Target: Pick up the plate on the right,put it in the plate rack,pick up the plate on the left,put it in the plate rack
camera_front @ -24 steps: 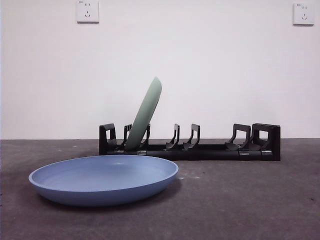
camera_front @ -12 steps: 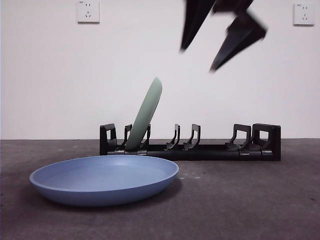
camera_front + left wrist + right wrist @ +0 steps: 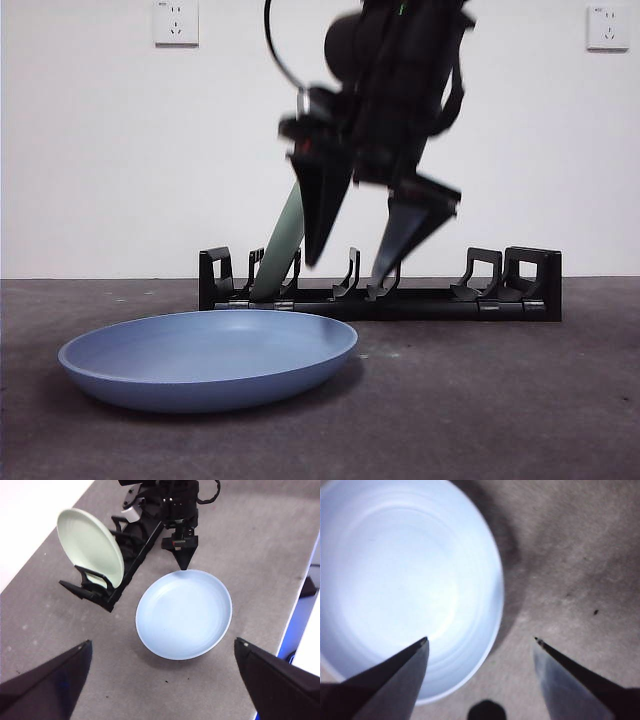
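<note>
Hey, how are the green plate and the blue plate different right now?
The green plate stands tilted on edge between prongs near one end of the plate rack; the blue plate lies flat on the table in front of the rack. The green one is pale green, the blue one light blue. The right pincer, jaws open, hangs above the blue plate's rim; nothing grips the green one. Both are round, shallow and plain.
</note>
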Controlling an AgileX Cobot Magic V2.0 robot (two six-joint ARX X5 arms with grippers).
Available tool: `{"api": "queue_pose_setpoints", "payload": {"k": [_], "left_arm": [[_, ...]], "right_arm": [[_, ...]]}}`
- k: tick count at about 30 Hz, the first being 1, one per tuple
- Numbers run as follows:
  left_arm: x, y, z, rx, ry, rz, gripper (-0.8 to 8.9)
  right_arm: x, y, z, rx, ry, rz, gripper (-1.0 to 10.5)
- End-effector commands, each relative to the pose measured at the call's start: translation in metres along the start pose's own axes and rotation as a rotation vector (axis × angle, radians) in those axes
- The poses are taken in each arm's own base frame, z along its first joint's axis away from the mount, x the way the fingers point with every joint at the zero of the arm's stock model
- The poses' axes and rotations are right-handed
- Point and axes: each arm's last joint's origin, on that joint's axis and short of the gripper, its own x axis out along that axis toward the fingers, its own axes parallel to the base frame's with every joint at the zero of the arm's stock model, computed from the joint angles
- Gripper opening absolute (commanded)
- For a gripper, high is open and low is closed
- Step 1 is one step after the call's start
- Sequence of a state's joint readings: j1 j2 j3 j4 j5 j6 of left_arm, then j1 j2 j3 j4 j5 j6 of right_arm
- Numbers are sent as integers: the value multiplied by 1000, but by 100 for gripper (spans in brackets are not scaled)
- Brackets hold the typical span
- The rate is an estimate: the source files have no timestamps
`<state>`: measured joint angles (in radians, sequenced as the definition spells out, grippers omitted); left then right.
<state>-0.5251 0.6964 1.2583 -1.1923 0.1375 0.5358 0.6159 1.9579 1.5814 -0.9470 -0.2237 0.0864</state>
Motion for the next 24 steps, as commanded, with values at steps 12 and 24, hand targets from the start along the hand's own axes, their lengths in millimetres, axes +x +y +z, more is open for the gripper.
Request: {"api": "queue_pose_setpoints", "payload": {"k": [12, 24], "left_arm": [[29, 0, 13, 65, 56, -121, 482], [45, -4, 21, 108, 77, -193, 481]], "right_arm": [[46, -10, 5, 37, 49, -20, 343], [52, -12, 5, 40, 63, -20, -6]]}}
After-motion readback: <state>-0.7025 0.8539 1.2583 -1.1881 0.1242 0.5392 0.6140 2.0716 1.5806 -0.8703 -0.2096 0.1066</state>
